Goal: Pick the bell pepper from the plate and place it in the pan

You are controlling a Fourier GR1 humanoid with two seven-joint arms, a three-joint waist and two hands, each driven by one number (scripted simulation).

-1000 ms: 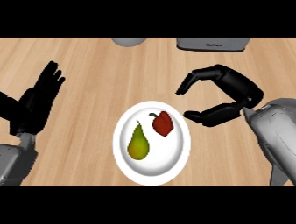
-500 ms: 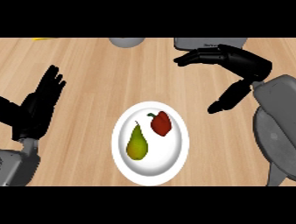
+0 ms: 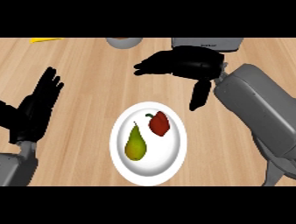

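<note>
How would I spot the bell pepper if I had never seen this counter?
Find the white plate in the middle of the wooden counter. Two things lie on it; the bell pepper is the small red one at upper right, beside the taller green pear.

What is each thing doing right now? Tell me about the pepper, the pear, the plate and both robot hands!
red bell pepper: lying on the plate, not held.
pear: lying on the plate beside the pepper, stem end pointing away from the robot.
white plate: flat on the wooden counter, holding both.
right hand: open, beyond the plate, holding nothing.
left hand: open, resting at the left, fingers up.
</note>
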